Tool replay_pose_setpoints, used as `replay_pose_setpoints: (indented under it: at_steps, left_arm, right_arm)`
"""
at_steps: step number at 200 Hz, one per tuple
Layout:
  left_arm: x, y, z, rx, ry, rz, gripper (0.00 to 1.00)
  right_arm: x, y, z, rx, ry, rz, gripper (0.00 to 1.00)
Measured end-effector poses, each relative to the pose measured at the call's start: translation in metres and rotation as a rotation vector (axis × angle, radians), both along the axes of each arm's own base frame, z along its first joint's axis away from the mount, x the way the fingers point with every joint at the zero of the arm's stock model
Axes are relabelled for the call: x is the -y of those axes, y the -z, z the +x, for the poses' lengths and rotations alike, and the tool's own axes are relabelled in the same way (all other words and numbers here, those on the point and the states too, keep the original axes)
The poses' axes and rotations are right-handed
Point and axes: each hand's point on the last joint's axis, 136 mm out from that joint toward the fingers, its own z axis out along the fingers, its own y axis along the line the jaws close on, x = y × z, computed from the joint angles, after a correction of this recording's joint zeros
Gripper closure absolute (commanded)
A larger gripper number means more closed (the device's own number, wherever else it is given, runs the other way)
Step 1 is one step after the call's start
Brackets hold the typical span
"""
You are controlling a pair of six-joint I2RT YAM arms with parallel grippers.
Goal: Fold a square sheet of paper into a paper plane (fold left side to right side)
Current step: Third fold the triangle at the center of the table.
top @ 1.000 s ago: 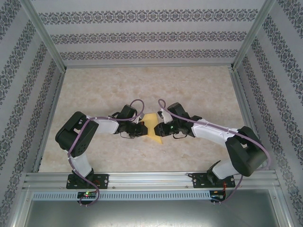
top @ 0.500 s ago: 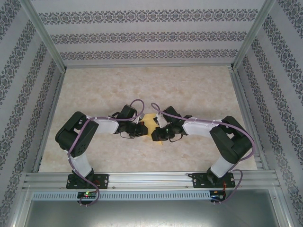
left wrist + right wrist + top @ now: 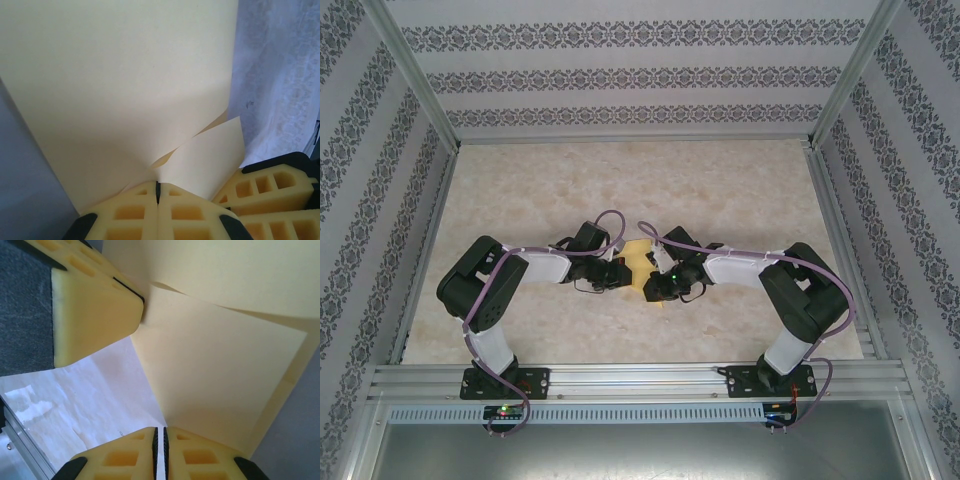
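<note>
Plainly, the left jaws are pressed together on an edge of the square sheet of paper [image 3: 125, 90]. Their yellow pads [image 3: 192, 215] meet with only a dark seam between them where the paper enters. The right jaws are still slightly open, closing on another edge of the same sheet just beside the first pinch. Each wrist view catches the other arm's foam fingers close by. Outward from the two grippers the sheet opens as a broad yellow face with a smaller flap curling over it, so two layers already overlap loosely and no crisp crease can be made out. From above, the sheet sits between the two wrists over the near middle of the marbled tabletop [image 3: 740, 190]. Whether it rests on that surface or hangs just clear of it is hard to tell. To do the left-to-right fold well, both pinches probably need to be firm while the carried edge is brought squarely onto the opposite edge, corners matched before anything is flattened. With the grippers this close together, a small twist of either wrist would likely skew the fold or buckle the thin paper, so slow, parallel travel and a low landing look safest.
</note>
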Motion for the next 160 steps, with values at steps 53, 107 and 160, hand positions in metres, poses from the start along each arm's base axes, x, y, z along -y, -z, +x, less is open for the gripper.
replay_pose_setpoints:
  at_steps: [53, 107, 160]
  left_arm:
    - [-0.0001, 0.0001, 0.0000, 0.000, 0.000, 0.001, 0.94]
    - [-0.0001, 0.0001, 0.0000, 0.001, 0.001, 0.001, 0.94]
    - [0.0003, 0.0002, -0.0019, 0.001, 0.015, 0.010, 0.95]
  right_arm:
    - [0.0023, 0.0018, -0.0002, 0.004, -0.002, -0.014, 0.87]
    - [0.0040, 0.0029, -0.0010, -0.002, 0.001, -0.021, 0.87]
    - [0.0074, 0.0073, -0.0067, -0.020, 0.000, -0.029, 0.87]
